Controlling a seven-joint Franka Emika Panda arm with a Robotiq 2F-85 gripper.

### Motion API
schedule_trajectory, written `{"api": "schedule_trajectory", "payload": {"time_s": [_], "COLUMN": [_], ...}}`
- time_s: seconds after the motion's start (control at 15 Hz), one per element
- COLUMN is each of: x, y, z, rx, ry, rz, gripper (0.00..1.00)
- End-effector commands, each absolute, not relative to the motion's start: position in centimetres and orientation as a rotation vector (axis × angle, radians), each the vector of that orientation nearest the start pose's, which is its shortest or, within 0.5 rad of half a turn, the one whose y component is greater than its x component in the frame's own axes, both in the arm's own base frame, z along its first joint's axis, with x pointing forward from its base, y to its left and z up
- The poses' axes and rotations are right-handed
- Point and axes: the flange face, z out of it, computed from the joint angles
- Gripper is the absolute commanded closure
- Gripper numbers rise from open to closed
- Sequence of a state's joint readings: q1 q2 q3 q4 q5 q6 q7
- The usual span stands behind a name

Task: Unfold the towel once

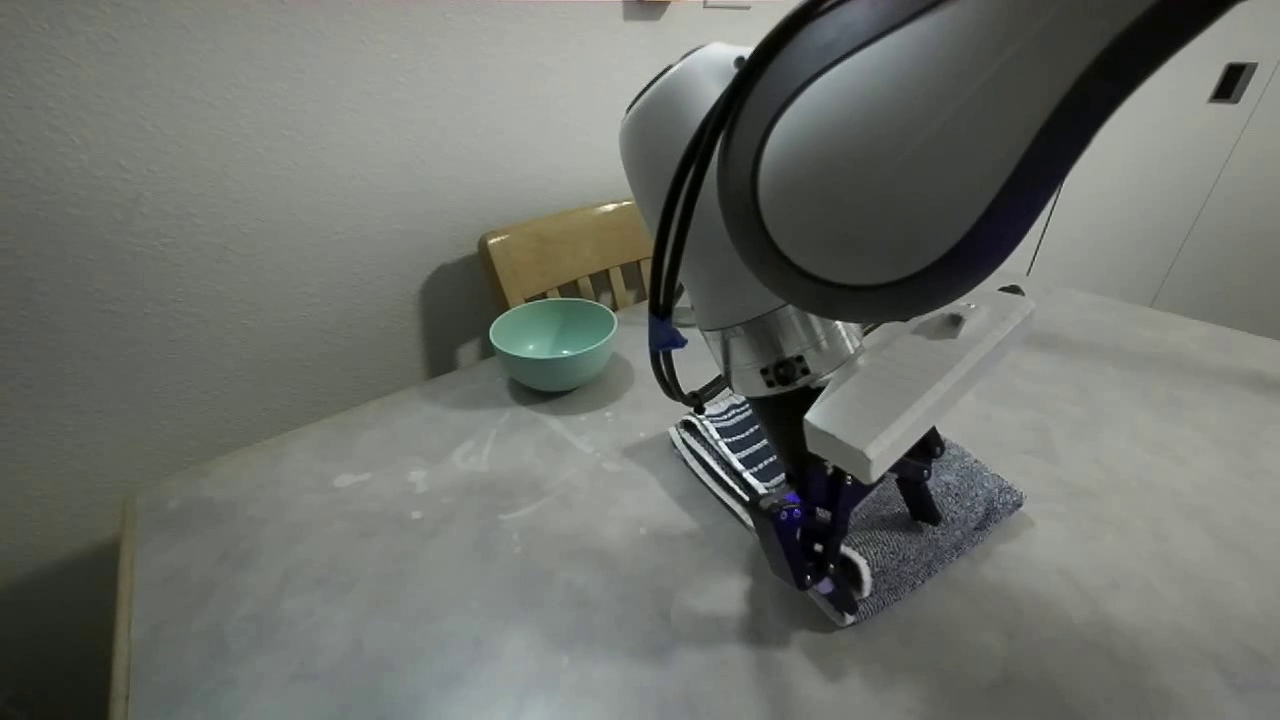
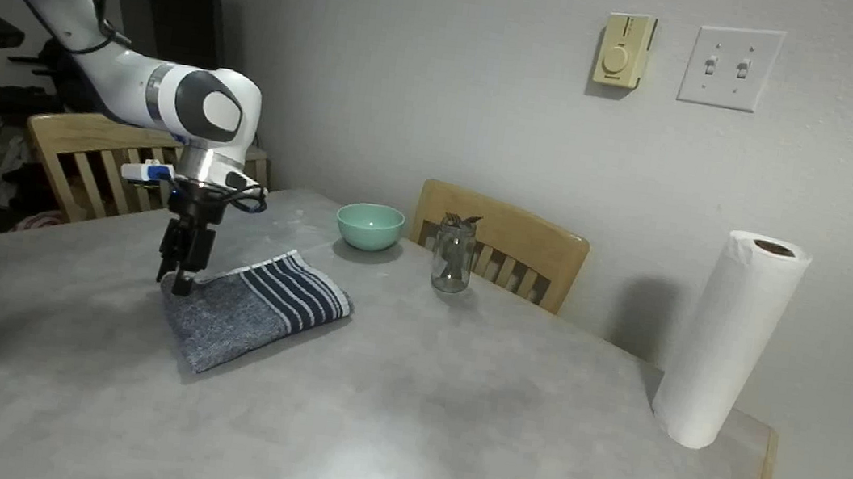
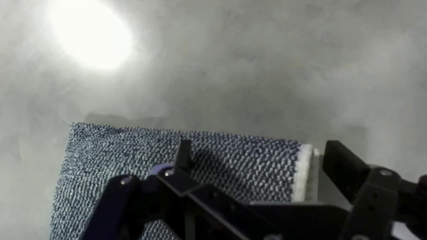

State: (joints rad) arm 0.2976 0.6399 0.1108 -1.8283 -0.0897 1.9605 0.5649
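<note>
The blue-grey towel [image 2: 242,319] lies folded flat on the table, with its white and navy striped band toward the teal bowl. It also shows in an exterior view [image 1: 965,505], partly hidden by the arm. My gripper [image 1: 885,558] is open and points down at the towel's end away from the bowl. In the wrist view, the fingers of the gripper [image 3: 259,154] stand wide apart. One finger is over the terry face of the towel [image 3: 247,160], and the other is just outside its white hem. Nothing is held between them. Whether the fingertips touch the cloth is hard to tell.
A teal bowl [image 1: 555,345] stands on the table [image 2: 451,438] near the wall. A glass jar with utensils [image 2: 453,259] is beside it. A paper towel roll [image 2: 731,342] stands upright at the far end. Wooden chairs [image 2: 508,233] stand along the table.
</note>
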Motion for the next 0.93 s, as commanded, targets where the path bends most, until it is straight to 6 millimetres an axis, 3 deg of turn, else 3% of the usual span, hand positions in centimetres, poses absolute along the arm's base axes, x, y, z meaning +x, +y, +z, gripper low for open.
{"api": "schedule_trajectory", "payload": {"time_s": [0.0,0.47,0.87], "x": [54.0,53.9,54.2], "y": [22.2,21.1,21.1], "z": [14.8,15.7,14.9], "rx": [-3.325,-3.398,-3.381], "ry": [0.161,0.166,0.152], "rz": [0.818,0.921,0.898], "gripper": [0.00,0.00,0.00]}}
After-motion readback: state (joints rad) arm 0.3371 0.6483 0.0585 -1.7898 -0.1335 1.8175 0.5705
